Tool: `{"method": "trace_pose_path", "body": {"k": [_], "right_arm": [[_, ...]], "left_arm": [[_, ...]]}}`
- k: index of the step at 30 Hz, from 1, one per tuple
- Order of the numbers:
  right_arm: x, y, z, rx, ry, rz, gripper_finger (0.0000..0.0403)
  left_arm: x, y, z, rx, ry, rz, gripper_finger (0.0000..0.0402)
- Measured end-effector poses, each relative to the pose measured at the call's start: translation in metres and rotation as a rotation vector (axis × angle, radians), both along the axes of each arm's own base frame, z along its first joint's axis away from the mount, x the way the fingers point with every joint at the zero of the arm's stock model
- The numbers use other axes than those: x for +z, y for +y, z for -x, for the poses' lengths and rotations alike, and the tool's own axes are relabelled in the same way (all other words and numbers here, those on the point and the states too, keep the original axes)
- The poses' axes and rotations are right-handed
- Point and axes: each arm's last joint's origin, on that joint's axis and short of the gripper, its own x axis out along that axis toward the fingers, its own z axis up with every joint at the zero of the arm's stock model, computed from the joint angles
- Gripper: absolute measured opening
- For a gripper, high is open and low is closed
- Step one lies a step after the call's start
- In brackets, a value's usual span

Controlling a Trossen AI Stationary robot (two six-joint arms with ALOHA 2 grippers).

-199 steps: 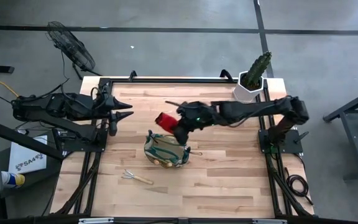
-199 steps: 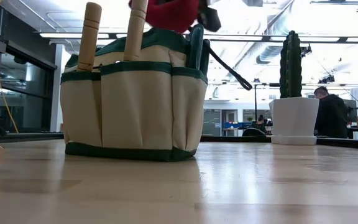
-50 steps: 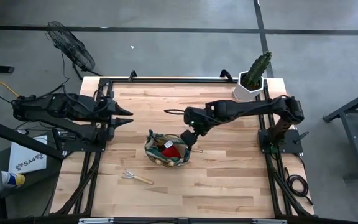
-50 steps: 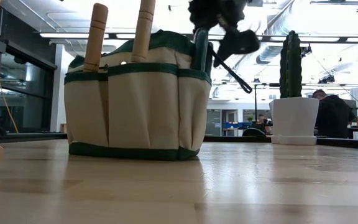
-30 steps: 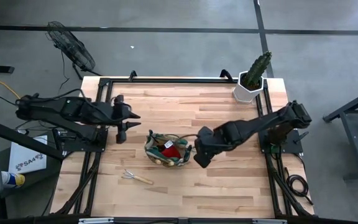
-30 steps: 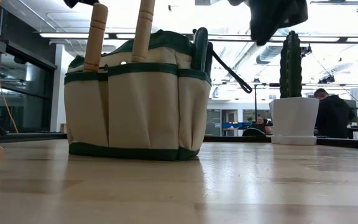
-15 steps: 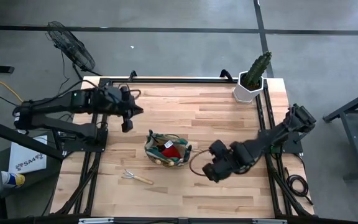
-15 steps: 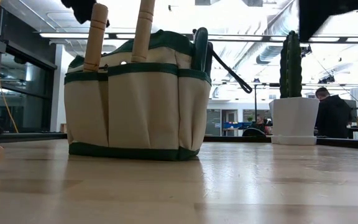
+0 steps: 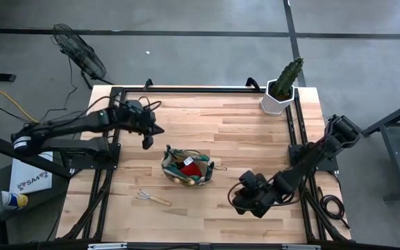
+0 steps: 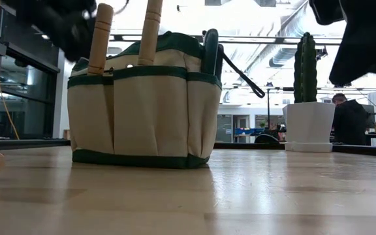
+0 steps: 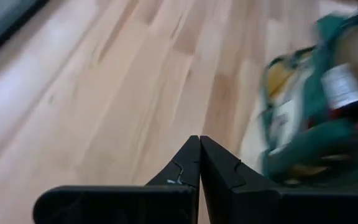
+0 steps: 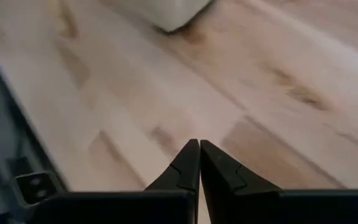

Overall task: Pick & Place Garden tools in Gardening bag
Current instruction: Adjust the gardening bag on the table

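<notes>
From above, the tan fabric gardening bag with green trim (image 9: 186, 167) is sitting mid-desk, already carrying a red glove-like piece (image 9: 190, 167); the wooden-handled hand rake (image 9: 152, 198) is lying outside, toward the near edge. Low view: two wooden handles (image 10: 100, 38) are standing in the bag. Wrist views: left gripper (image 11: 199, 163) and right gripper (image 12: 199, 163) are pinched closed, holding nothing.

High view straight down over the whole counter (image 9: 255, 139), low view level at counter height, close to the gardening bag (image 10: 141, 108), wrist views near the wood, bag shared by the high, low and left wrist views
</notes>
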Motion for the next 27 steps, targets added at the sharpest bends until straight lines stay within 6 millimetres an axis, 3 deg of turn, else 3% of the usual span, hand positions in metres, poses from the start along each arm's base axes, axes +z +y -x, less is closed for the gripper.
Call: {"method": "trace_pose_path", "body": {"k": [8, 15, 21, 27], "right_arm": [[-0.005, 0.002, -0.008, 0.102, -0.191, 0.097, 0.0003], [-0.013, -0.009, -0.016, 0.020, -0.385, 0.094, 0.0003], [-0.015, -0.017, -0.026, 0.057, -0.374, -0.002, 0.0003], [-0.041, -0.014, -0.045, 0.122, -0.366, -0.078, 0.0003]], "left_arm": [[-0.039, 0.005, 0.006, 0.061, 0.019, 0.064, 0.0000], [-0.060, 0.005, 0.003, 0.043, -0.025, 0.078, 0.0000], [-0.078, 0.006, -0.003, 0.012, -0.020, 0.105, 0.0000], [-0.093, 0.010, -0.014, -0.028, -0.019, 0.115, 0.0000]]}}
